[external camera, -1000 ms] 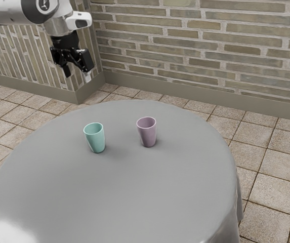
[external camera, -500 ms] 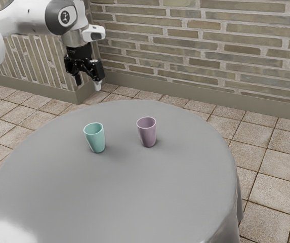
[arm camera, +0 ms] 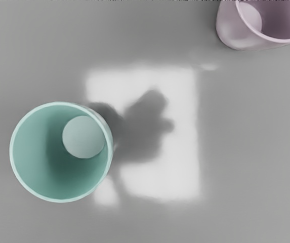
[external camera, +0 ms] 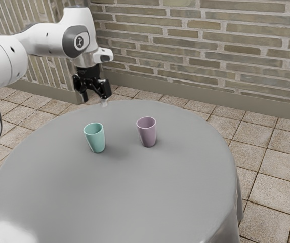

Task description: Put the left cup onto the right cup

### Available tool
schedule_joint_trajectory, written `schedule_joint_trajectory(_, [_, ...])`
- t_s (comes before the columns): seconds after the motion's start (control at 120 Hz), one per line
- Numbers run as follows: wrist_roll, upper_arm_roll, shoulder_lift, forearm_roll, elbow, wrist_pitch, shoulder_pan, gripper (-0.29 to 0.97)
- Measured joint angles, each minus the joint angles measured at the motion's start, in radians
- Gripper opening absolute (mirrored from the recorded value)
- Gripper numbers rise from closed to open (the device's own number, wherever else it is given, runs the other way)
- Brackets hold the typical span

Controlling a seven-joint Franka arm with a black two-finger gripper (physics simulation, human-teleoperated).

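Observation:
A teal cup (external camera: 94,137) stands upright on the round grey table (external camera: 134,202), toward the exterior view's left. A purple cup (external camera: 147,131) stands upright a short way to its right, apart from it. My black gripper (external camera: 95,99) hangs open and empty over the table's far left edge, above and behind the teal cup. In the wrist view I look down into the teal cup (arm camera: 61,152), with the purple cup (arm camera: 261,23) at the corner and the hand's shadow on the table (arm camera: 246,152) between them.
Brick walls (external camera: 210,45) rise behind the table, and a tiled floor (external camera: 271,167) surrounds it. The table's front and right parts are bare grey surface.
My arm has swung down and toward the exterior view's right, bringing the gripper from high near the wall to just above the table's far edge. Both cups stay put.

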Motion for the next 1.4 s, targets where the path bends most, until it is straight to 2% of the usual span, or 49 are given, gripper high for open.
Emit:
schedule_joint_trajectory(0.258, [-0.002,0.0,0.051,-0.017,-0.032,0.085,0.006,0.68])
schedule_joint_trajectory(0.575, [-0.005,0.0,0.051,-0.03,-0.116,0.15,0.01,0.68])
schedule_joint_trajectory(1.4, [-0.019,0.0,0.144,-0.06,-0.117,0.245,0.012,0.68])
